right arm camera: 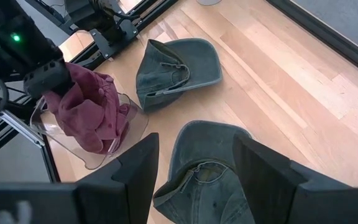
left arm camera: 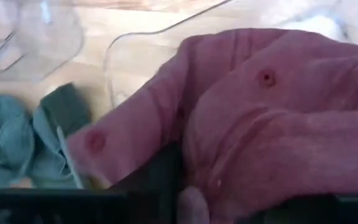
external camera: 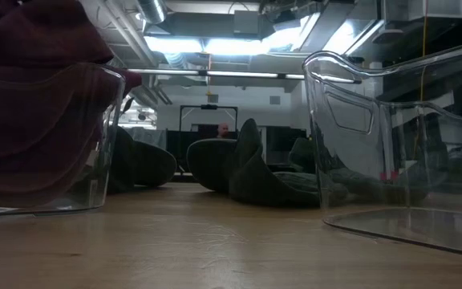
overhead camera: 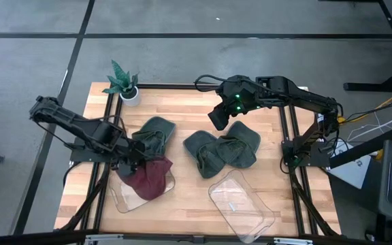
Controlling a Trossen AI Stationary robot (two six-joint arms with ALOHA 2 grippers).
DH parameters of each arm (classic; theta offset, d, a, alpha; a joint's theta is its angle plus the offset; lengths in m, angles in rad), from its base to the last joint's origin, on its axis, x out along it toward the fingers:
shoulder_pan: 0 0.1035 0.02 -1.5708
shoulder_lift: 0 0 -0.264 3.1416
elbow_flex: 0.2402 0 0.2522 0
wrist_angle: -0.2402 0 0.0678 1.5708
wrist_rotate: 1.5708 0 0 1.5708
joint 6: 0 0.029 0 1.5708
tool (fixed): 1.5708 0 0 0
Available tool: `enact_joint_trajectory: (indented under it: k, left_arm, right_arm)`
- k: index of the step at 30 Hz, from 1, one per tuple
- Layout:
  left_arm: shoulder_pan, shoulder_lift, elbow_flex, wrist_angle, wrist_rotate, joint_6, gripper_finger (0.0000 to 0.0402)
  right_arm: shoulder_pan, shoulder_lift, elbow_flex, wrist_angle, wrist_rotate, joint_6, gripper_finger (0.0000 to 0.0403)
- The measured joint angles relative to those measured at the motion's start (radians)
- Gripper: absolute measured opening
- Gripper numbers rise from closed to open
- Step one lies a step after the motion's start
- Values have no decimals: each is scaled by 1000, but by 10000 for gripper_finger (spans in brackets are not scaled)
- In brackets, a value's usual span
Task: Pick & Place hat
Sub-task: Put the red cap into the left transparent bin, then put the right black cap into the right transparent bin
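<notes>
A maroon hat (overhead camera: 150,178) hangs bunched from my left gripper (overhead camera: 131,163), which is opening on it over a clear bin (overhead camera: 129,199) at the table's near left. In the low view the maroon hat (external camera: 30,88) sits inside that bin's wall (external camera: 107,136). Three green hats lie on the wood: one (overhead camera: 154,133) beside the left gripper and two overlapping ones (overhead camera: 204,153) (overhead camera: 242,144) at the middle. My right gripper (right arm camera: 194,180) is open, hovering above the middle green hat (right arm camera: 207,158) and touching nothing. My left gripper holds the maroon hat by its bunched upper part (right arm camera: 64,93), coming from above and from the table's left. The cloth hides the fingertips, so the layers cannot be counted. The hat hangs slack below, with its lower part (right arm camera: 95,134) down in the clear bin.
A second clear bin (overhead camera: 240,203) stands at the table's near right edge. A small potted plant (overhead camera: 124,83) sits at the far left corner. Bare wood (overhead camera: 189,194) shows between the two bins. A person shows far off in the room behind the table (external camera: 223,128).
</notes>
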Motion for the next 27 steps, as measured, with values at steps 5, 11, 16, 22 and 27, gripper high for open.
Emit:
enact_joint_trajectory:
  k: [5, 11, 16, 22, 27]
  left_arm:
    - [34, -93, 0, -4, 1, -62, 143]
    - [40, -232, 0, -3, 2, -132, 157]
    - [40, -309, 0, 3, -24, -227, 153]
    - [40, -361, 0, 2, -96, -565, 145]
    - [39, -416, 0, 18, -122, -730, 144]
  right_arm:
    - [0, 0, 0, 0, 0, 2, 205]
    - [0, 0, 0, 0, 0, 2, 205]
    - [0, 0, 0, 0, 0, 1, 205]
    - [0, 0, 0, 0, 0, 1, 205]
    - [0, 0, 0, 0, 1, 1, 205]
